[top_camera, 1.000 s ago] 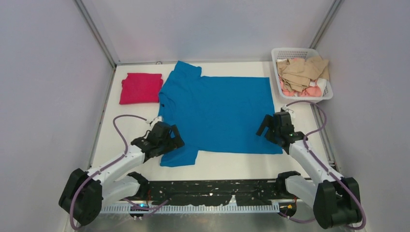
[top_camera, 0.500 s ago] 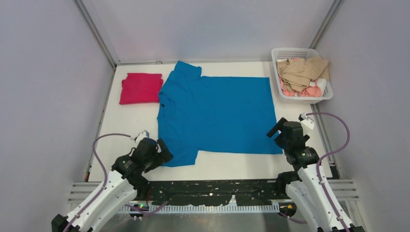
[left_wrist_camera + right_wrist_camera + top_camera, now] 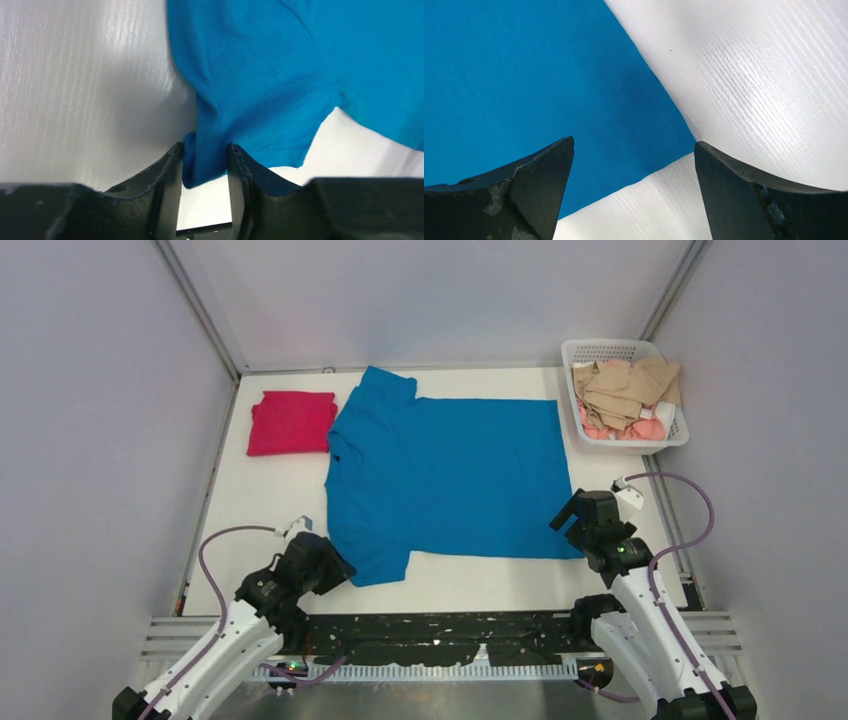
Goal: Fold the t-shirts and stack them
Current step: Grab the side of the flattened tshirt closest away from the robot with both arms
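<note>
A bright blue t-shirt [image 3: 450,480] lies spread flat in the middle of the white table, collar to the left. A magenta-red t-shirt [image 3: 291,423] sits folded at the back left. My left gripper [image 3: 340,567] is at the near-left sleeve. In the left wrist view the left gripper [image 3: 206,150] is closing on a bunched fold of that blue sleeve [image 3: 250,90], cloth touching both fingers. My right gripper [image 3: 568,520] hovers over the shirt's near-right hem corner. In its wrist view the right gripper [image 3: 634,145] stands open, with the blue corner [image 3: 549,85] and bare table between the fingers.
A white plastic basket [image 3: 610,344] at the back right holds several crumpled beige and pink clothes. Grey walls close in the left, back and right sides. A black rail [image 3: 440,625] runs along the near edge between the arm bases.
Both arms drew back toward the near edge. The left gripper slid down to the sleeve's edge and began closing on it. The right gripper stayed open and settled at the hem corner.
</note>
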`<state>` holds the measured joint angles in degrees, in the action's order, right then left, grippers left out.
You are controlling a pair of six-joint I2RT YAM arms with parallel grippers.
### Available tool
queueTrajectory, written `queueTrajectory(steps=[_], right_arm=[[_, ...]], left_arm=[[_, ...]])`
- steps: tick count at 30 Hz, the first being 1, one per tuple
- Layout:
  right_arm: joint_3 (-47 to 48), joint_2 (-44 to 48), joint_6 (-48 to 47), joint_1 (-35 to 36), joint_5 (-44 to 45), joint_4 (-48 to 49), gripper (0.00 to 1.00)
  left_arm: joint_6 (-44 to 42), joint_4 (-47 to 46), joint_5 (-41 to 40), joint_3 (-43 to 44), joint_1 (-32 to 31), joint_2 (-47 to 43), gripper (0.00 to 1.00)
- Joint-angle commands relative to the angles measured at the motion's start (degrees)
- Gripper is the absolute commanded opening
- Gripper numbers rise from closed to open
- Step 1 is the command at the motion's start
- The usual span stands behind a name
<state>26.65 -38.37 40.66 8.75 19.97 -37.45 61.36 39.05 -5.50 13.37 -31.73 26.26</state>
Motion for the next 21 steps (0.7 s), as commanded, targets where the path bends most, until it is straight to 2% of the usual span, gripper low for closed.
queueTrajectory(steps=[1,6,9,10,13,18,21], right_arm=[[1.24,-0.20,-0.38,-0.36,1.51,0.82,0.95],[0.86,0.49,2.56,-0.29,3.39,-1.74,0.96],[-0.52,2.43,6.15,-0.30,5.17,-3.53,0.98],[-0.84,3.37,6.65,-0.34,5.12,-3.43,0.99],[-2.41,4.28,8.67,-0.27,3.22,-2.20,0.90],[-5.74,3.17,11.76,-0.27,0.89,-1.34,0.70],[-7.58,2.94,13.00,-0.34,0.35,-2.16,0.68]], left_arm=[[-0.81,2.34,1.02,-0.83,0.09,1.50,0.32],[-0.40,2.54,2.00,-1.28,0.08,-0.66,0.23],[0.29,2.95,1.85,-1.07,0.11,-1.63,0.09],[0.47,2.92,1.92,-1.01,0.09,-1.83,0.08],[0.79,2.92,2.42,-0.76,0.08,-2.08,0.00],[1.53,2.53,3.56,-0.50,0.08,-2.22,0.00],[1.78,2.72,3.48,-0.20,0.09,-2.80,0.00]])
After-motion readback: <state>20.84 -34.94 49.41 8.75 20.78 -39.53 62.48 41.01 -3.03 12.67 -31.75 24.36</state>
